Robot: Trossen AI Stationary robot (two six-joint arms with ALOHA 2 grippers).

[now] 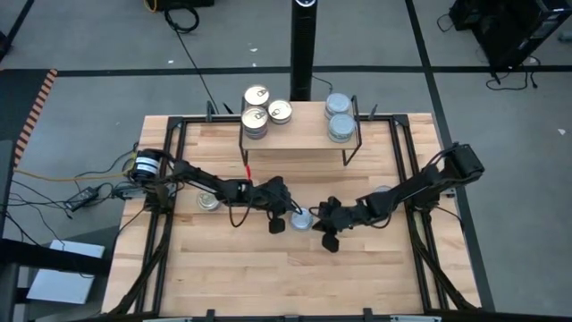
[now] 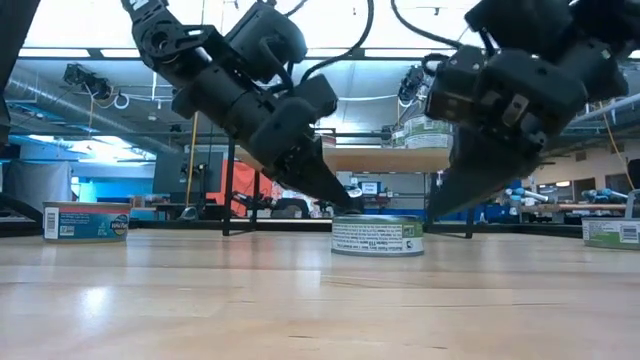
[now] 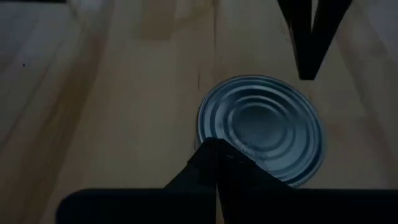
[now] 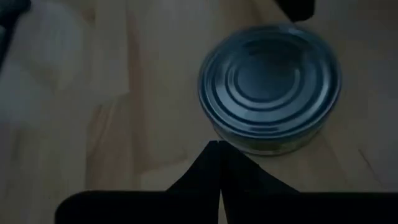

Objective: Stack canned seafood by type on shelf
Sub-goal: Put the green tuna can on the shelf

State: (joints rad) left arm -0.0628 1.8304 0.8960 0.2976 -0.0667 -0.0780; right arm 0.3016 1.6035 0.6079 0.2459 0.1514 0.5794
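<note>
Both arms met at mid tabletop (image 1: 295, 277), either side of one blue-grey-topped tin (image 1: 301, 220). Left pincer (image 1: 284, 215) sat just left of that tin, fingers fully shut w/ nothing held, tip pointed down right at the tin's rim; from the low view the tip (image 2: 340, 203) hung just above the tin's (image 2: 377, 235) top edge, contact not clear. Right pincer (image 1: 329, 225) was just right of the same tin, also fully shut and empty, tip (image 2: 440, 208) angled down beside the tin, apart from it. Left wrist cam showed the closed fingers (image 3: 216, 168) overlapping the near edge of the ribbed lid (image 3: 261, 127); right wrist cam showed its own closed tip (image 4: 214, 165) just short of the tin (image 4: 270, 84). Tin stood flat on the tabletop, green/white label. Shelf (image 1: 299, 132) at the far edge carried gold-top tins (image 1: 256, 121) grouped at its left end (three visible from above) and blue-grey tins (image 1: 340, 125) at its right end, two seen from above. One more tin (image 1: 207, 201) lay on the tabletop under the left arm, another (image 1: 382, 191) partly hidden by the right arm.
</note>
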